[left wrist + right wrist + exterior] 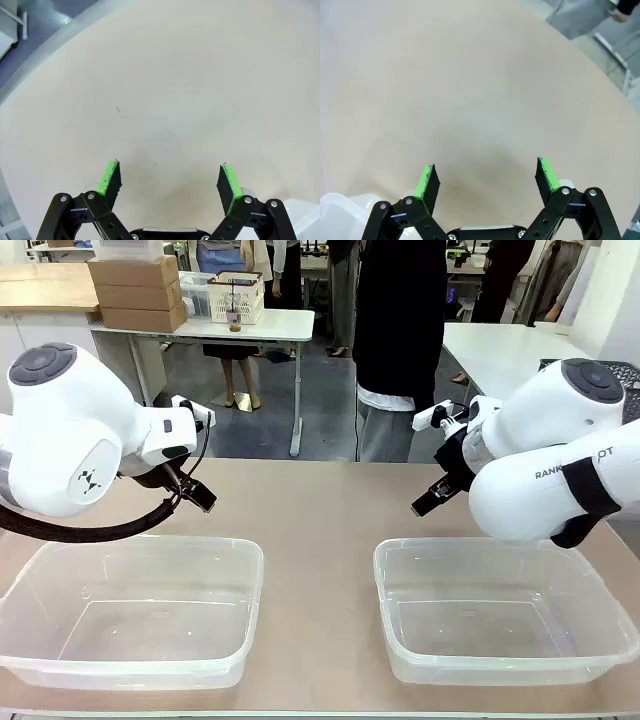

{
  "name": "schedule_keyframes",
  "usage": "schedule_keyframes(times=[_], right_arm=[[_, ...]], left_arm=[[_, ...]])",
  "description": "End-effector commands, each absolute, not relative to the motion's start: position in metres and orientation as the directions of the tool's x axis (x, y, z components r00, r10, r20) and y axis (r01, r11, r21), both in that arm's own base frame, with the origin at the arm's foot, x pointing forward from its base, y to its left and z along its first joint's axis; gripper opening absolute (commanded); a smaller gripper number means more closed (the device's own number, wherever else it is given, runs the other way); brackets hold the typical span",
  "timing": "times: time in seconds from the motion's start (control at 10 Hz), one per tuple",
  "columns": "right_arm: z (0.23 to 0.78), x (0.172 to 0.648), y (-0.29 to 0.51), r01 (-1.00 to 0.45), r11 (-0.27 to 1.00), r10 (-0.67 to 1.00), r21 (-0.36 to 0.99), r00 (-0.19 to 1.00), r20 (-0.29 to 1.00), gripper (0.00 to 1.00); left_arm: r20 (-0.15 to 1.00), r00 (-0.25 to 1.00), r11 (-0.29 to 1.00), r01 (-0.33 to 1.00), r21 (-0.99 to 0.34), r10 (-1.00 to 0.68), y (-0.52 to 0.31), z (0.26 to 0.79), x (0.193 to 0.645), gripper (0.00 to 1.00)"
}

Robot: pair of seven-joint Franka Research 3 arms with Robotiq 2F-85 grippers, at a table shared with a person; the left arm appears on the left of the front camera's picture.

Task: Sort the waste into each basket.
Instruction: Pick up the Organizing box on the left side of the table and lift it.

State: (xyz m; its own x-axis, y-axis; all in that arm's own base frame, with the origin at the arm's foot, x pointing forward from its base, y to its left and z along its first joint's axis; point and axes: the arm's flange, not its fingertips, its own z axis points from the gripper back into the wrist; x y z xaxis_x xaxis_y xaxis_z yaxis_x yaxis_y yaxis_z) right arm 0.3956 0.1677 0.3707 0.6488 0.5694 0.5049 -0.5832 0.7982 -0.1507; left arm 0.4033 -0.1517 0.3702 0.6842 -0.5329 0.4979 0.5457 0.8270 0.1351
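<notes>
Two clear plastic baskets stand side by side on the near half of the table, the left basket (150,542) and the right basket (470,543), both with nothing in them. My left gripper (203,500) hangs just behind the left basket. In the left wrist view it (170,172) is open over bare tabletop, with nothing between its green pads (111,176). My right gripper (422,506) hangs behind the right basket. It (486,172) is open too, and a corner of that basket (340,206) shows at the lower left. The waste is out of view.
The beige table (320,490) is bare between the arms and the far edge. A person in a dark top (400,330) stands at that far side. Behind are other tables with cardboard boxes (135,290).
</notes>
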Motion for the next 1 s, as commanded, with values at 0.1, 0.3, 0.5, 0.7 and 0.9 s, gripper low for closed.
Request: schedule_keyframes(times=[0.1,0.3,0.5,0.7,0.9], right_arm=[[0.3707,0.3956,0.1677,-0.583,0.798,0.569,-0.151,0.649,0.505,1.0],[0.3707,0.3956,0.1677,-0.583,0.798,0.569,-0.151,0.649,0.505,1.0],[0.3707,0.3956,0.1677,-0.583,0.798,0.569,-0.151,0.649,0.505,1.0],[0.3707,0.3956,0.1677,-0.583,0.798,0.569,-0.151,0.649,0.505,1.0],[0.3707,0.3956,0.1678,-0.584,0.798,0.57,-0.151,0.648,0.505,1.0]], left_arm=[[0.498,0.684,0.827,0.546,0.135,-0.533,-0.1517,0.3703,0.4033,1.0],[0.498,0.684,0.827,0.546,0.135,-0.533,-0.1517,0.3703,0.4033,1.0],[0.498,0.684,0.827,0.546,0.135,-0.533,-0.1517,0.3703,0.4033,1.0],[0.498,0.684,0.827,0.546,0.135,-0.533,-0.1517,0.3703,0.4033,1.0],[0.498,0.684,0.827,0.545,0.135,-0.533,-0.1517,0.3702,0.4033,1.0]])
